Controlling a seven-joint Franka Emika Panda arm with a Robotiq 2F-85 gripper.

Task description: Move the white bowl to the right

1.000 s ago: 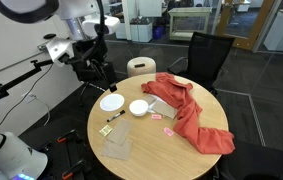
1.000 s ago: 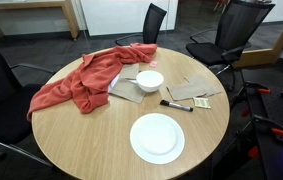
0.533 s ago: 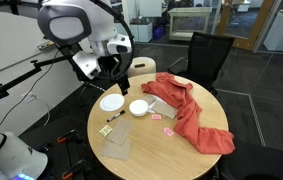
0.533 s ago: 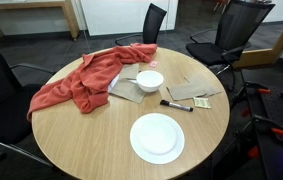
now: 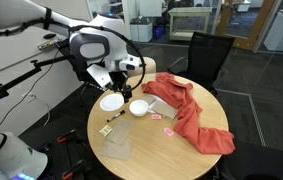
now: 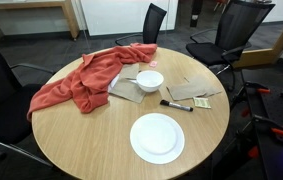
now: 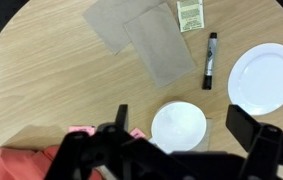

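You are holding the hand above a round wooden tabletop. It is hanging well above the bowl and is not touching it. In the wrist view its two dark, blurred fingers are standing wide apart, and the bowl is showing between them, lower down on the wood.

The bowl is small, white and round, and is sitting upright near the middle of the tabletop. A crumpled red cloth is spreading across one side of the tabletop, and its edge is lying just beside the bowl. A brown napkin is lying flat against the bowl. The bowl is resting partly on it.

A wider, flat white plate is sitting near the bowl but apart from it, closer to the tabletop's edge. A black marker is lying near both of them. A small printed packet is lying just past one end of the marker. In the wrist view two more brown napkins are lying overlapped, further from the bowl. Black office chairs are standing around the tabletop.
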